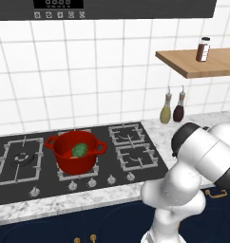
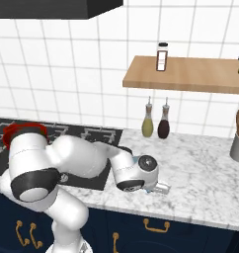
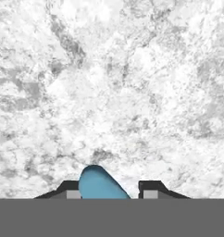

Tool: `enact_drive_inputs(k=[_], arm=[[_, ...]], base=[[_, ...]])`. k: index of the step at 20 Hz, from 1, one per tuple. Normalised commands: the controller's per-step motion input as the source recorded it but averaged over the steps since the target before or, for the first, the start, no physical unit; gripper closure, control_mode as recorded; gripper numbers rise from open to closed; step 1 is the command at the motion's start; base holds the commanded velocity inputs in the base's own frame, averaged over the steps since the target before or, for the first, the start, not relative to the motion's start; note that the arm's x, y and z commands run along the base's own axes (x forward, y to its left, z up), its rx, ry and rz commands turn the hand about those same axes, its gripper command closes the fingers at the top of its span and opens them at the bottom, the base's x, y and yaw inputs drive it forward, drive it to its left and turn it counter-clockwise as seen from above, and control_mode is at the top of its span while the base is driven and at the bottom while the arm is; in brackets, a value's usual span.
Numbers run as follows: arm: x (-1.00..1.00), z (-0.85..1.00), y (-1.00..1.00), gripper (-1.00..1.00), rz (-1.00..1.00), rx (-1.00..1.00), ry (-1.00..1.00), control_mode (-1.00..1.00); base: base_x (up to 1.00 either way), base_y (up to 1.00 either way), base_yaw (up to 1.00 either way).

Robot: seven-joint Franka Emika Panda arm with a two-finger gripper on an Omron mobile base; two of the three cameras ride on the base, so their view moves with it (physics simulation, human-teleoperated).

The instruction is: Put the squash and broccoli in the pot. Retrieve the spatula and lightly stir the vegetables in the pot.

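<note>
The broccoli [image 1: 79, 150] already sits inside the red pot [image 1: 75, 152] on the stove [image 1: 136, 156], so the spatula is the step in hand. The gripper [image 3: 109, 190] is low over the marble surface [image 2: 205, 173], right of the stove, with the light-blue spatula [image 3: 101, 184] between its fingertips. The jaws stand narrow beside it; whether they grip it firmly I cannot tell. No squash can be made out.
</note>
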Motion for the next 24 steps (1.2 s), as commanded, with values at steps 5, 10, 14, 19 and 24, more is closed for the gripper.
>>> enact_drive_inputs(k=[5, 10, 14, 19, 24], arm=[[-0.35, 0.99, 0.00, 1.00, 0.00, 0.00, -0.02, -1.00], [-0.12, 1.00, 0.16, 1.00, 0.00, -0.02, 0.00, -1.00], [0.00, 1.00, 0.44, 1.00, 0.07, -0.15, 0.01, -1.00], [0.00, 1.00, 0.64, 1.00, 0.17, -0.25, 0.00, -1.00], [-0.02, 0.80, 0.69, 1.00, 0.27, -0.35, 0.00, -1.00]], base=[[0.00, 0.00, 0.00], [0.00, 0.00, 0.00], [0.00, 0.00, 0.00], [0.00, 0.00, 0.00], [0.00, 0.00, 0.00]])
